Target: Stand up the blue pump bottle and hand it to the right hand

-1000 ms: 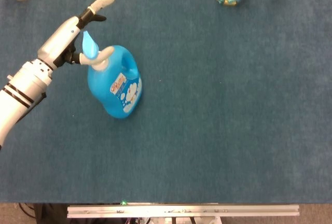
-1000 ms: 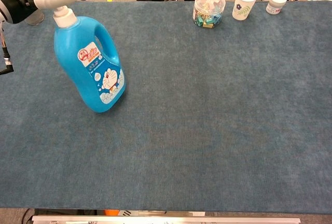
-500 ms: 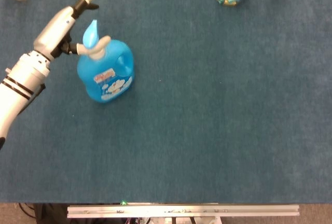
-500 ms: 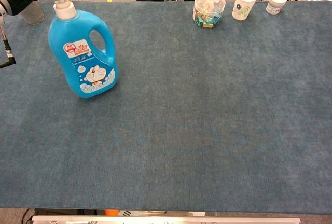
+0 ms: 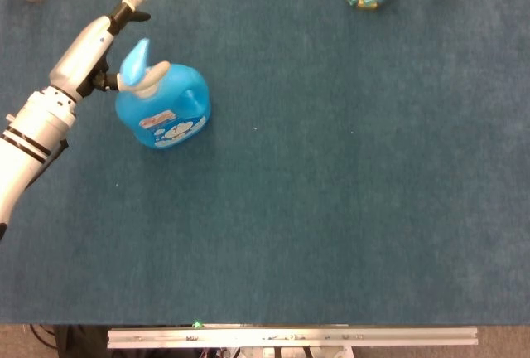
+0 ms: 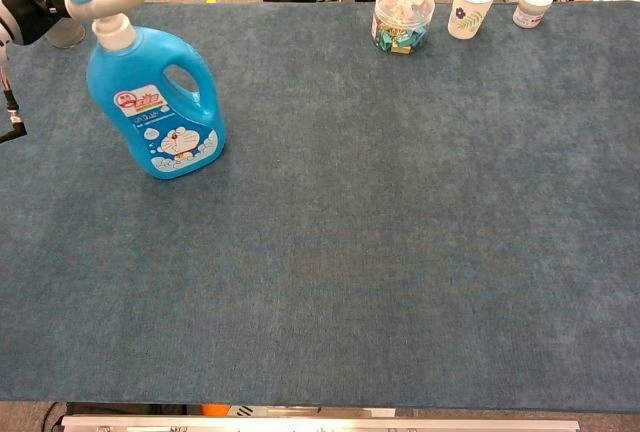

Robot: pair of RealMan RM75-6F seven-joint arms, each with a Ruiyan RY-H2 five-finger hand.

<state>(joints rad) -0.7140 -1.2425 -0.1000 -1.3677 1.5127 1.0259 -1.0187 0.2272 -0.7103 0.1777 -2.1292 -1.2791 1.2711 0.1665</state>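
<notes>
We note the pump bottle (image 6: 155, 102) upright at table (image 6: 400, 252) far left; left hand (image 5: 103, 43) apparently touching its pump, behind-left.

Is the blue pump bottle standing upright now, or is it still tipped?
Upright. In the chest view the blue pump bottle stands on its base with the pump on top; the left hand is open, its thumb against the pump.

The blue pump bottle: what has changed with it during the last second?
The blue plastic pump bottle was tipped from a strong lean to nearly upright, moving left and away, the left hand at its pump head throughout. The candy jar and paper cup stayed put.
</notes>
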